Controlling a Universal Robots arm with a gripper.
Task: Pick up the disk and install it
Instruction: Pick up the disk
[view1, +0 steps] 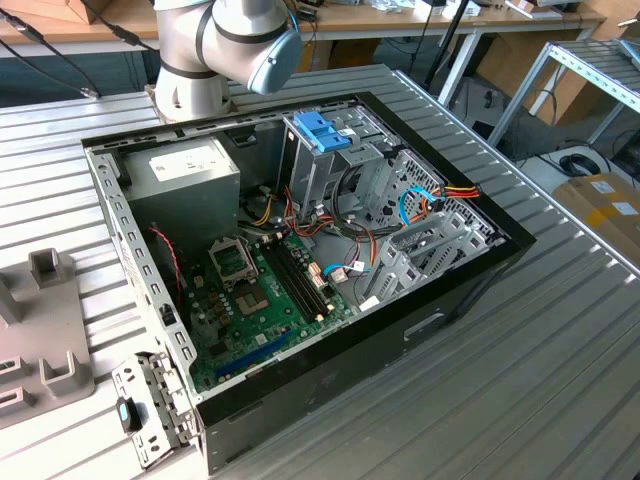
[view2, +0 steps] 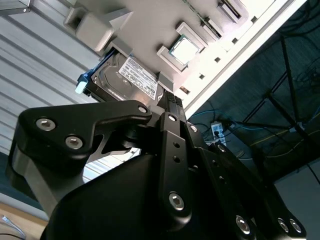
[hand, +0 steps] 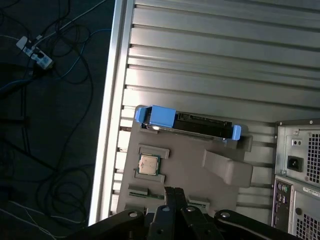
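Note:
The disk (hand: 200, 125) is a silver-grey hard drive in a blue plastic carrier, standing on edge in a slot at the rim of a grey holder plate (hand: 185, 167). In the second wrist view its white label (view2: 137, 75) and a blue carrier corner (view2: 85, 82) show past the gripper's black body. My gripper (hand: 173, 192) hovers over the holder plate, a short way from the disk and apart from it. Its two fingers lie together with nothing between them; in the second wrist view the gripper (view2: 170, 102) reaches toward the disk's edge.
A processor chip (hand: 148, 164) lies in a pocket of the holder plate. The open computer case (view1: 300, 250) sits on the ribbed metal table (view1: 520, 400), with a metal drive cage and blue handle (view1: 322, 130) inside. The table edge (hand: 107, 125) runs beside the holder; cables lie on the floor.

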